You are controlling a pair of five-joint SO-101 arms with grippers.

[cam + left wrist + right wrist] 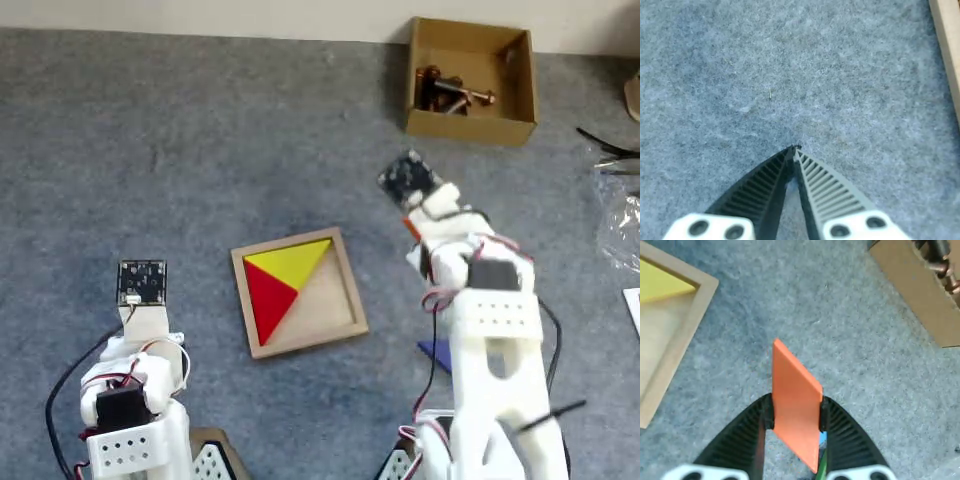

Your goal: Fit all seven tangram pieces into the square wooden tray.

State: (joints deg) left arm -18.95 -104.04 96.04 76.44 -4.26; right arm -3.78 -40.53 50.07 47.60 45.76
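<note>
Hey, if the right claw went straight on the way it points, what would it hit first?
Probably bare grey mat: the right claw, shut on the orange piece, points between the wooden tray and the cardboard box. Depth is hard to judge.

Open felt between tray and cardboard box, tray's right half unfilled

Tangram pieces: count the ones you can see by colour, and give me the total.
Yellow: 1, the yellow triangle in the tray
Red: 1, the red triangle, also in the tray
Orange: 1, the orange piece held in the right gripper
Blue: 1, the blue piece lying outside the tray
Green: 1, the green piece just below the orange one in the right wrist view
Total: 5
</note>
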